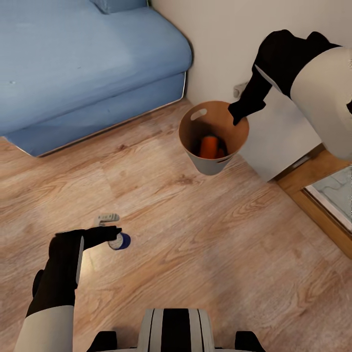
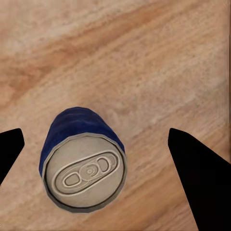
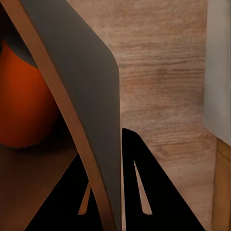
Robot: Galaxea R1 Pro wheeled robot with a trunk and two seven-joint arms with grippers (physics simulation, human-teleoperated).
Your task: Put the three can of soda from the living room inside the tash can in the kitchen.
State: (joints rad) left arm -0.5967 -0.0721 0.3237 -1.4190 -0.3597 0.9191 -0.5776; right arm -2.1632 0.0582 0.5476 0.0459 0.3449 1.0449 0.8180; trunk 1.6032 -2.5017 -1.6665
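Observation:
A blue can of soda (image 1: pixel 122 241) with a silvery top (image 2: pixel 85 179) stands upright on the wooden floor. My left gripper (image 1: pixel 110 233) hangs just above it, open, and in the left wrist view the can sits between the two fingers of the gripper (image 2: pixel 96 144) without touching them. My right gripper (image 1: pixel 238 115) is shut on the rim of the tash can (image 1: pixel 210 166), which tilts toward me. The bin's wall (image 3: pixel 91 96) runs between the fingers of that gripper (image 3: pixel 106 202). An orange can of soda (image 1: pixel 209 146) (image 3: pixel 24 96) lies inside the bin, with something dark and reddish (image 1: pixel 221 152) beside it.
A blue sofa (image 1: pixel 83 68) fills the far left, against a white wall (image 1: pixel 215 29). A white panel (image 1: pixel 278 137) and a wooden threshold (image 1: pixel 318 205) border the right, with tiled floor (image 1: pixel 337 190) beyond. A small pale object (image 1: pixel 108 217) lies just past the left gripper.

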